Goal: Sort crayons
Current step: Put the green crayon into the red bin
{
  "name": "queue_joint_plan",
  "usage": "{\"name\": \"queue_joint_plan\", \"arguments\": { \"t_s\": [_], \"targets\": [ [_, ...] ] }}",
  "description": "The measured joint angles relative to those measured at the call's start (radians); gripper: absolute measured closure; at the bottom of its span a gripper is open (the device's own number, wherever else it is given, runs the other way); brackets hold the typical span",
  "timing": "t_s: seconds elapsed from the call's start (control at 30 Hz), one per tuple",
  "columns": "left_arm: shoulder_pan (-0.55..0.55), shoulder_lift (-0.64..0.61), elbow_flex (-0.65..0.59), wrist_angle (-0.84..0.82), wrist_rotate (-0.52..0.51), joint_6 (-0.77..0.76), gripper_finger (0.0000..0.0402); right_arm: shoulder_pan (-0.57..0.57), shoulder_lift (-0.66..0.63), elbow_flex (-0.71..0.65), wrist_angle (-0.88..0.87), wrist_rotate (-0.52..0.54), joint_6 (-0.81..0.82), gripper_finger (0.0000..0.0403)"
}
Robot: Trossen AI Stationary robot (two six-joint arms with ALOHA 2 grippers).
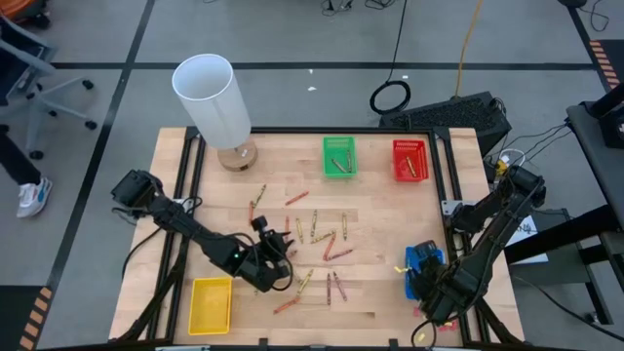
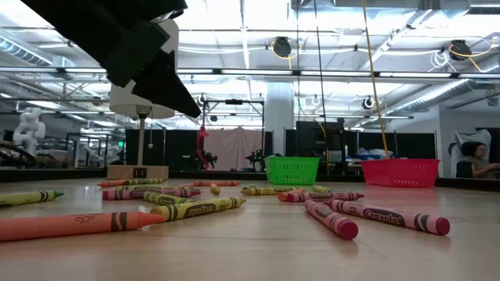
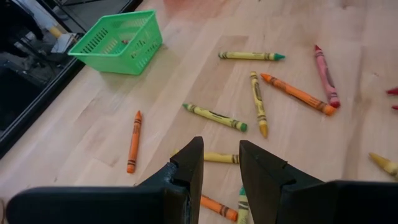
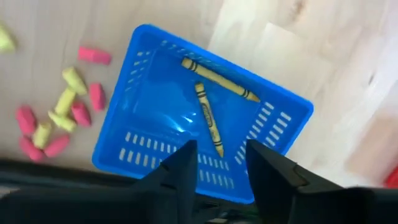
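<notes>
Several crayons point(image 1: 322, 239) in red, orange and olive-yellow lie flat and scattered on the middle of the wooden table. My left gripper point(image 3: 221, 152) hangs open above them, left of the middle, tilted down, with nothing between its fingers. A yellow crayon point(image 3: 219, 157) on the table shows through the gap. My right gripper point(image 4: 221, 152) points down, open, over the blue basket point(image 4: 155, 106) near the table's front right. Two olive-yellow crayons point(image 4: 208, 118) lie on that basket's floor. In the low view my left gripper point(image 2: 148, 62) is clear of the table.
A green basket point(image 1: 339, 156) and a red basket point(image 1: 409, 161) stand at the far edge, and a yellow basket point(image 1: 211, 302) at the near left. A white lamp point(image 1: 213, 93) stands far left. Pink and yellow stubby bits point(image 4: 56, 121) lie beside the blue basket.
</notes>
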Motion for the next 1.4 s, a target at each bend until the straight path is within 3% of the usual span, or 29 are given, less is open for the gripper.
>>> {"name": "queue_joint_plan", "arguments": {
  "t_s": [0.17, 0.3, 0.4, 0.6, 0.7, 0.97, 1.4],
  "targets": [
    [0.03, 0.0, 0.0, 0.019, 0.0, -0.007, 0.0299, 0.0, -0.001, 0.029, -0.012, -0.051, 0.267, 0.0298],
    [0.048, 0.0, 0.0, 0.057, 0.002, -0.007, 0.0299, 0.004, -0.001, 0.046, 0.041, 0.012, 0.382, 0.0306],
    [0.056, 0.0, 0.0, 0.057, 0.005, -0.001, 0.0299, 0.013, -0.001, 0.046, 0.107, 0.194, 0.307, 0.0307],
    [0.058, 0.0, 0.0, 0.054, 0.008, 0.0, 0.0299, 0.014, -0.001, 0.035, 0.285, 0.751, 0.093, 0.0307],
    [0.058, 0.0, 0.0, 0.053, 0.008, 0.0, 0.0299, 0.0, -0.001, 0.005, 0.394, 0.905, 0.013, 0.0307],
    [0.075, 0.0, 0.0, 0.054, 0.007, -0.001, 0.0299, -0.087, 0.0, -0.155, 0.732, 0.845, -0.114, 0.0307],
    [0.075, 0.0, 0.0, 0.056, 0.03, -0.01, 0.0299, -0.288, 0.002, -0.287, 1.1, 0.561, -0.363, 0.0307]
  ]
}}
